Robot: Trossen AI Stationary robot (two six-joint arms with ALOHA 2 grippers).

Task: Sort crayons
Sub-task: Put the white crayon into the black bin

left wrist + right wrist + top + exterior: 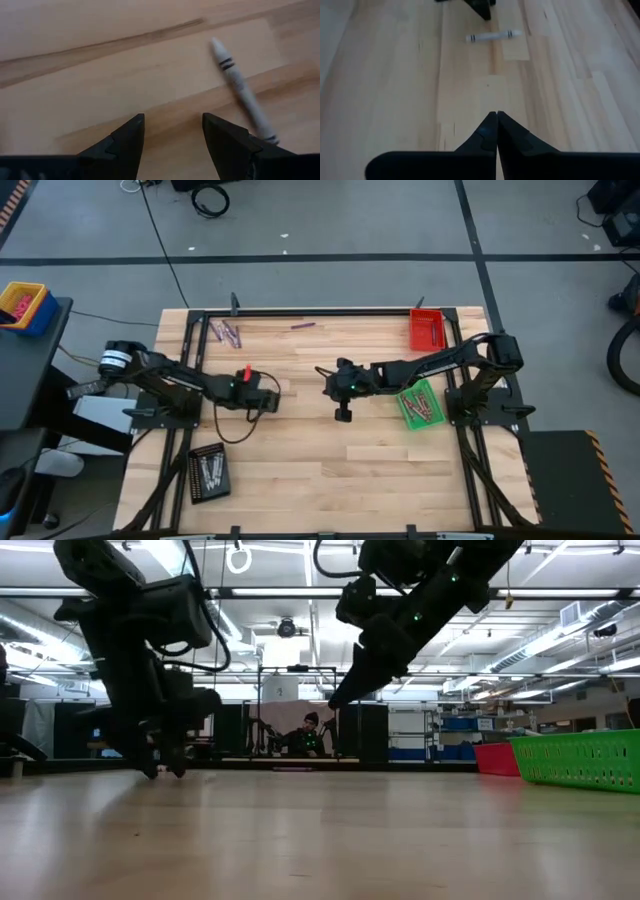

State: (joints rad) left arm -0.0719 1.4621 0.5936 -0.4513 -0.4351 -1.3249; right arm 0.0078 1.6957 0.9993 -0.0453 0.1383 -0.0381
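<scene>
A pale grey crayon with dark bands lies flat on the wooden table. It lies just beside one finger of my left gripper, not between the two. That gripper is open, points steeply down close over the table and holds nothing. My right gripper is shut and empty. It hovers above the table near the middle, facing the same crayon. More crayons lie at the far left, and a purple one lies near the far edge.
A red tray stands at the far right. A green tray with crayons in it sits under the right arm. A black tray with crayons is at the near left. A blue and yellow bin stands off the table.
</scene>
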